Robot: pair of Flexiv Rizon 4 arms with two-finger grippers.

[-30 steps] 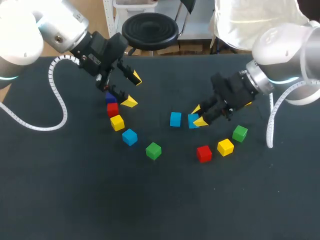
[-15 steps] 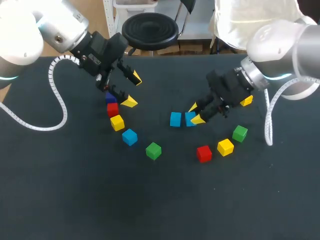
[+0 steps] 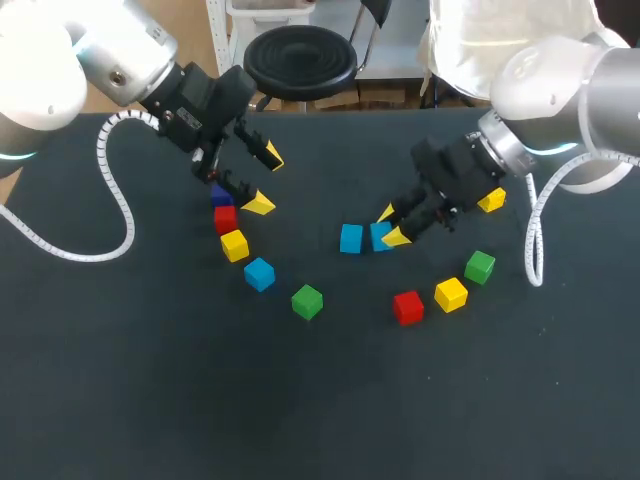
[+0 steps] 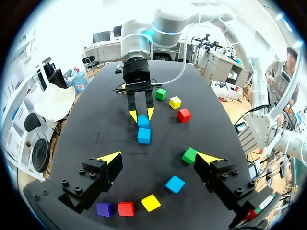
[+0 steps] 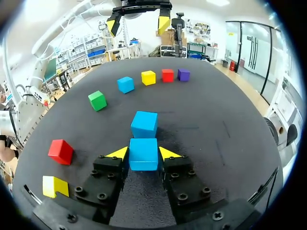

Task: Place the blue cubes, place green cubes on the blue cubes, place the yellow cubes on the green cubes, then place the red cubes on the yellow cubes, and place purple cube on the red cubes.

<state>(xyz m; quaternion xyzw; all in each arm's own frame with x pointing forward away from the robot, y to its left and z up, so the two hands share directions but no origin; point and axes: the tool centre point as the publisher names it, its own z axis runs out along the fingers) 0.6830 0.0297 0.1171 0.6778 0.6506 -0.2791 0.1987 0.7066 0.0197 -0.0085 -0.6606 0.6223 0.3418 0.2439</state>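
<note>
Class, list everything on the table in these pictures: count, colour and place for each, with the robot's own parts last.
held blue cube: one, blue, between the right gripper's fingers
other blue cubes: two, blue; one right beside the held one, one left of centre
green cubes: two, green; middle, right
yellow cubes: three, yellow; one left, two right
red cubes: two, red; left, right
purple cube: one, purple, beside the left red
table: one, black
left gripper: open, above the purple cube
right gripper: shut

A robotics lab: the left arm (image 3: 118, 62) and right arm (image 3: 556, 88) hang over a black table (image 3: 320, 400)
</note>
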